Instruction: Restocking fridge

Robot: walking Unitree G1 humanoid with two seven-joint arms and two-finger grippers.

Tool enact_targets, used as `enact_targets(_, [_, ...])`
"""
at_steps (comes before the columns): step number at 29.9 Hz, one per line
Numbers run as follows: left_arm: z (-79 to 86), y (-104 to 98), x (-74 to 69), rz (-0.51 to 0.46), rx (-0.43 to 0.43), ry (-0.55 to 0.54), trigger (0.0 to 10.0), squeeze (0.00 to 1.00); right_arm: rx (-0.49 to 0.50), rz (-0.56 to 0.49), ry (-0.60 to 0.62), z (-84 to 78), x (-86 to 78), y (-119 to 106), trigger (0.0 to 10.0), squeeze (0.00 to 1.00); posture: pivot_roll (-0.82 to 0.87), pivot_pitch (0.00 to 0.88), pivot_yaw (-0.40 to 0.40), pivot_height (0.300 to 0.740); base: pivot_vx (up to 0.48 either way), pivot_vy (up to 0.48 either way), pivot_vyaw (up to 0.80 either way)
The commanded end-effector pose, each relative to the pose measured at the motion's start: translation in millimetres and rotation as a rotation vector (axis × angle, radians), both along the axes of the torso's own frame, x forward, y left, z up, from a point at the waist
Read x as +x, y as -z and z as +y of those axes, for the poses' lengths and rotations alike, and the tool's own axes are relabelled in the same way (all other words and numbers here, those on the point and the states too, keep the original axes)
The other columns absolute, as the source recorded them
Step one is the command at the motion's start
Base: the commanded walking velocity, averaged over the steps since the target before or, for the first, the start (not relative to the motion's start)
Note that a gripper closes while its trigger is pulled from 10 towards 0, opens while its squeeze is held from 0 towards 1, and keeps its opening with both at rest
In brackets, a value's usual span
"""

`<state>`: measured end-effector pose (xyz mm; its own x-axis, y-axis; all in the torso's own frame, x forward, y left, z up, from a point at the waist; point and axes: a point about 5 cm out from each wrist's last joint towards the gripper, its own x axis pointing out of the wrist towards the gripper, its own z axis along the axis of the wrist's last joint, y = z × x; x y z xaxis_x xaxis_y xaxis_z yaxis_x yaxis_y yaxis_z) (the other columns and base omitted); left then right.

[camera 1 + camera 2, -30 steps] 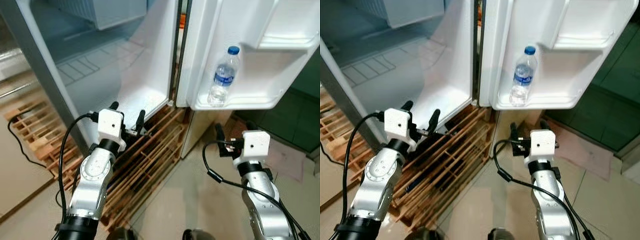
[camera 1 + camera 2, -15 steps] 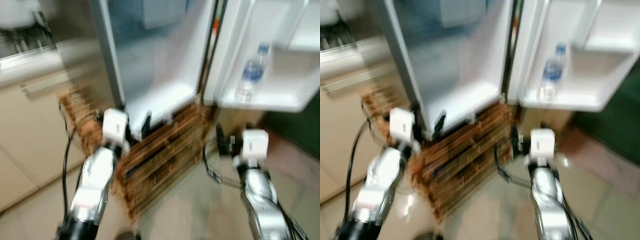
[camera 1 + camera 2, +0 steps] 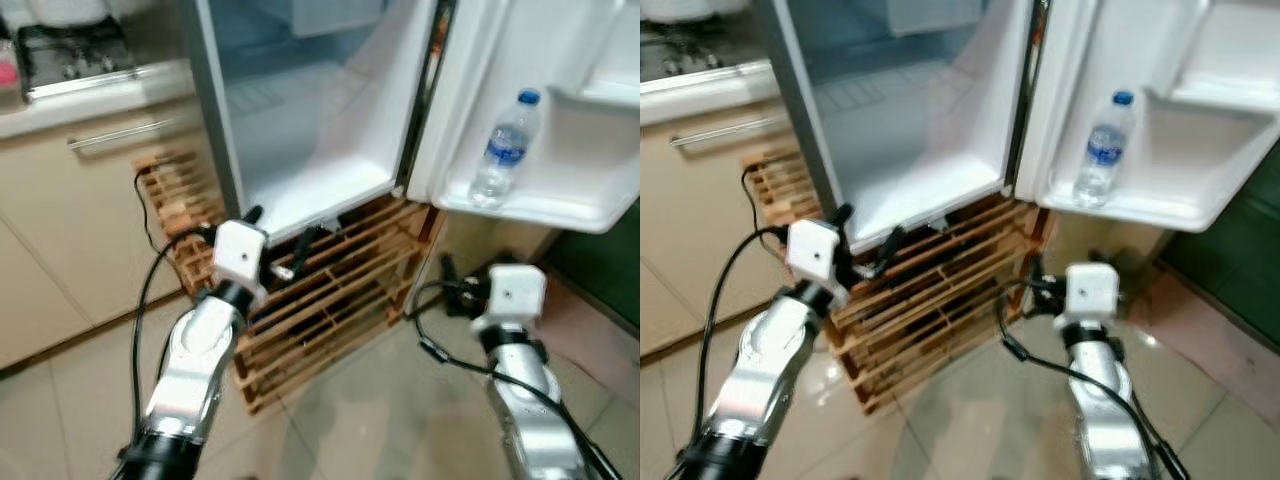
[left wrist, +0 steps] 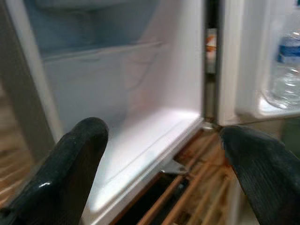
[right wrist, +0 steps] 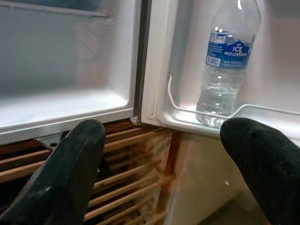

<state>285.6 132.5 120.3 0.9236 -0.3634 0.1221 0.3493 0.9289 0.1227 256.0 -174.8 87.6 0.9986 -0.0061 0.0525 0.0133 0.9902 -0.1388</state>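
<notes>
The fridge (image 3: 320,130) is standing open on a wooden pallet (image 3: 330,300), its door (image 3: 560,110) swung out to my right. A water bottle (image 3: 497,150) is standing upright in the lowest door shelf (image 3: 540,205), near that shelf's hinge-side end, its long axis vertical and its blue cap (image 3: 528,97) pointing up. The bottle is clear plastic with a blue label (image 5: 228,51) reading "ICE MOUNTAIN"; its base is resting behind the shelf's low front rim. I am holding my left gripper (image 3: 282,240) in front of the lower front edge of the fridge compartment, its two black fingers (image 4: 70,164) spread wide with nothing between them. My right gripper (image 5: 159,168) is hovering below the door shelf, fingers (image 5: 262,154) likewise parted and gripping nothing. A kitchen counter (image 3: 90,90) is flanking the fridge on my left.
</notes>
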Motion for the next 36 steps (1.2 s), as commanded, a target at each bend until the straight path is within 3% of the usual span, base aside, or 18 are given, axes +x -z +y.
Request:
enact_targets(1, [-7.2, -1.6, 4.9, 0.008, -0.001, 0.009, 10.0, 0.00, -0.026, -0.011, -0.001, -3.7, 0.4, -2.6, 10.0, 0.00, -0.09, 0.000, 0.012, 0.724, 0.000, -0.480, 0.74])
enact_targets(7, [-3.8, 3.1, 11.9, 0.059, -0.018, -0.039, 10.0, 0.00, -0.031, -0.003, -0.014, -1.1, 0.7, -0.5, 10.0, 0.00, -0.08, 0.000, 0.007, 0.724, 0.000, -0.480, 0.71])
enact_targets(21, [-15.0, -3.2, 7.3, -0.003, -0.026, 0.004, 10.0, 0.00, -0.035, 0.003, -0.036, -0.8, 2.4, 1.0, 10.0, 0.00, -0.08, 0.000, -0.002, 0.724, 0.000, -0.480, 0.69])
enact_targets(30, [-18.4, -6.0, 3.6, -0.029, -0.037, 0.034, 10.0, 0.00, -0.070, 0.033, -0.040, -0.9, 2.8, 5.6, 10.0, 0.00, -0.08, 0.000, -0.005, 0.724, 0.000, -0.480, 0.37])
enact_targets(31, [-17.4, -8.5, 3.8, -0.033, -0.069, 0.026, 10.0, 0.00, -0.058, 0.042, -0.041, -0.7, 2.5, 7.3, 10.0, 0.00, -0.08, 0.000, -0.005, 0.724, 0.000, 0.000, 0.00])
enact_targets(36, [-16.2, -9.7, 4.6, -0.040, -0.062, 0.017, 10.0, 0.00, -0.055, 0.057, -0.065, 1.1, -1.1, 12.5, 10.0, 0.00, -0.09, 0.000, -0.001, 0.724, 0.000, 0.000, 0.00])
